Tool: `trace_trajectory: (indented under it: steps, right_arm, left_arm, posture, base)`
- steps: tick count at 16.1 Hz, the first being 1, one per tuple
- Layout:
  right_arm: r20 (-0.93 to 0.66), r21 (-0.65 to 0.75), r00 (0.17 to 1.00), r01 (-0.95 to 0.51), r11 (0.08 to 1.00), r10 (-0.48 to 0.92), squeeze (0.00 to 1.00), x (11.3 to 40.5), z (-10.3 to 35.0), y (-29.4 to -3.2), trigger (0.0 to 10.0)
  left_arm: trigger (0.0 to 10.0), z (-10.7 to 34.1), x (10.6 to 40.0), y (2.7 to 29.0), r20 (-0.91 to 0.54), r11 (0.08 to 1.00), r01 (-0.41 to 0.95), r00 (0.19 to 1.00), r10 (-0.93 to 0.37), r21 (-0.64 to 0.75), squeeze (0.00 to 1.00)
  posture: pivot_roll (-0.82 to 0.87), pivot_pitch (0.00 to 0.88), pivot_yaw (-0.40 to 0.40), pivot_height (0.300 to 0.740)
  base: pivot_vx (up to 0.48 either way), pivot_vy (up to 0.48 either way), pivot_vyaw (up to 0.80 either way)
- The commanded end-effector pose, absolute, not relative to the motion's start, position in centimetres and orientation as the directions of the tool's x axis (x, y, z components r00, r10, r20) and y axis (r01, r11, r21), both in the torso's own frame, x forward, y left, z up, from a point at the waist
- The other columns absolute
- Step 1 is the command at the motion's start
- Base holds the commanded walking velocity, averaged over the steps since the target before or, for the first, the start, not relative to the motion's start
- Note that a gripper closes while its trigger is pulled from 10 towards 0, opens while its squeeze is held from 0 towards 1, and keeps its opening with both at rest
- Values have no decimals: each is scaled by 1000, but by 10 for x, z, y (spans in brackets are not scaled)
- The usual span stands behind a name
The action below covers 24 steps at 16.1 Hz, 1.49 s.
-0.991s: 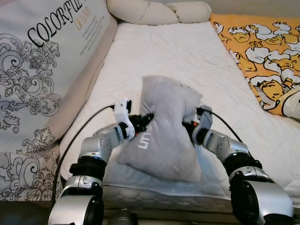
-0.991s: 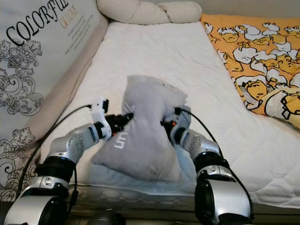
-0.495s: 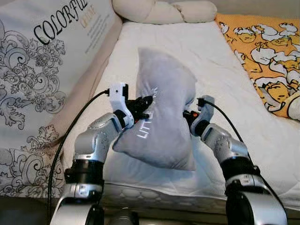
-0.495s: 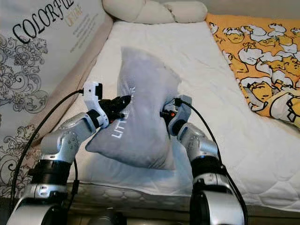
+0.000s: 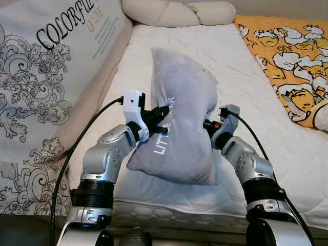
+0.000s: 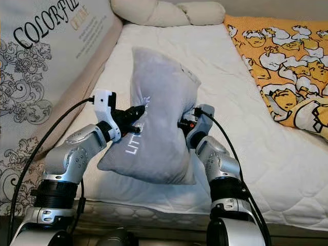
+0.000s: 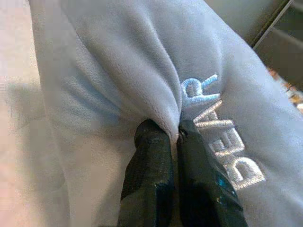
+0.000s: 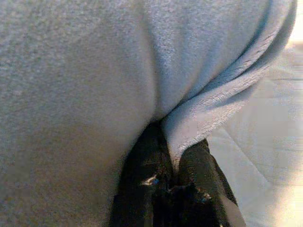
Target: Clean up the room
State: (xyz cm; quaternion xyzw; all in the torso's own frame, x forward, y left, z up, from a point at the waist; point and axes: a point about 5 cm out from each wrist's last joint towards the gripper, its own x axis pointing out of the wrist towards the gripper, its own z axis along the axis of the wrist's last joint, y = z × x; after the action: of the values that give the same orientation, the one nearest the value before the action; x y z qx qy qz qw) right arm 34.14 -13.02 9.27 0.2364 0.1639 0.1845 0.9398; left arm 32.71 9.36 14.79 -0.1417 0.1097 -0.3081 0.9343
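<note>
The soft grey plush pillow [image 5: 179, 128] hangs above the white quilted bed's [image 5: 246, 87] near edge, light and floppy; left end effector [image 7: 174, 137] and right end effector [image 8: 173, 151] each pinch a side fold tightly.

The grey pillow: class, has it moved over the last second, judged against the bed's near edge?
Yes. The grey pillow has risen off the white mattress and away from its near edge, pinched by the left tool and right tool.
</note>
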Motion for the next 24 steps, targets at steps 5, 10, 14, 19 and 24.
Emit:
trace_trajectory:
  steps: [5, 10, 14, 19, 24]
  right_arm:
    - [-186, 411, 909, -273, 870, 374, 1000, 343, 102, -124, 10000]
    - [-228, 400, 930, -181, 898, 289, 1000, 335, 89, -143, 10000]
    - [-255, 339, 949, -90, 936, 184, 0, 329, 82, -161, 10000]
    - [-173, 288, 955, -186, 939, 242, 0, 312, 92, -167, 10000]
    - [-155, 272, 952, -217, 937, 265, 0, 308, 97, -157, 10000]
  left_arm:
    - [10000, 152, 334, 92, -128, 851, 520, 841, -526, -77, 0]
    - [10000, 148, 337, 97, -137, 862, 505, 852, -505, -34, 0]
    - [10000, 143, 342, 99, -159, 864, 502, 857, -491, 42, 0]
    - [10000, 154, 350, 108, -137, 866, 484, 873, -468, 123, 0]
    - [10000, 155, 352, 115, -135, 872, 468, 882, -451, 141, 0]
  posture:
    - [31, 0, 67, 740]
    - [26, 0, 71, 740]
    - [21, 0, 71, 740]
    - [13, 0, 84, 740]
    - [29, 0, 81, 740]
  base:
    - [0, 0, 0]
    - [0, 0, 0]
    - [0, 0, 0]
    - [0, 0, 0]
    - [0, 0, 0]
